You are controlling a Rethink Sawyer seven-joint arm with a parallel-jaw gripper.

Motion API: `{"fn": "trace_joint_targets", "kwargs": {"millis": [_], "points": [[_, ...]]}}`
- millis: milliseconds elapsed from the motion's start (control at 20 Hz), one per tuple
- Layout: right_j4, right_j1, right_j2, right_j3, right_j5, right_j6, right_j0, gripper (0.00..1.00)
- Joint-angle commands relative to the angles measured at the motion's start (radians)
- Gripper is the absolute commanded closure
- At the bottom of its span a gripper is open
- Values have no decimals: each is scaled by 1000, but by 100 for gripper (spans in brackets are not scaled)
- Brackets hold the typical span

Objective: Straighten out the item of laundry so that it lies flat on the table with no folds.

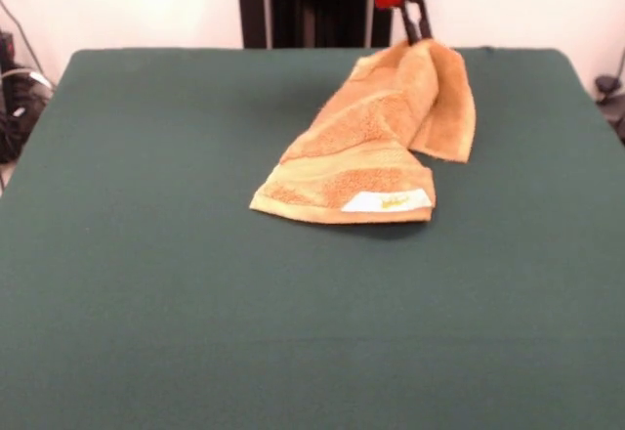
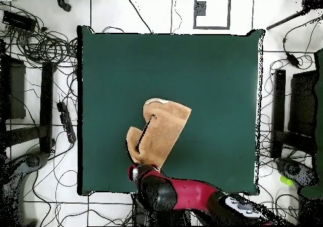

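So we had one small orange-tan terry towel (image 1: 376, 142) on the big dark green felt-covered table (image 1: 195, 303), and just the one red and black arm with its gripper (image 1: 420, 31) working it. The pincer was clamped together on the towel's far end and holding it up off the cloth, which we figured was so the rest could drape and slide open instead of staying bunched. From overhead, the towel sat a bit toward 6 o'clock of the table's middle, with the gripper at the towel's own 7 o'clock end. The low end curled a little off the felt on one side, and its single white label with yellow print (image 1: 388, 200) faced up there. We counted at least two folds: one flap hanging beside the gripper, one long crease down the body. Definitely not flat yet.
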Motion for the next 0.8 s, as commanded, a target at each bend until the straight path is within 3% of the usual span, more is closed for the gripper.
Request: {"fn": "trace_joint_targets", "kwargs": {"millis": [50,400,600,800], "points": [[-134,9,103,44,148,-14,-150,100],[-297,85,157,-3,271,-117,-373,100],[-349,111,198,-46,360,-158,-455,100],[-412,156,189,-98,399,-162,-476,100]]}}
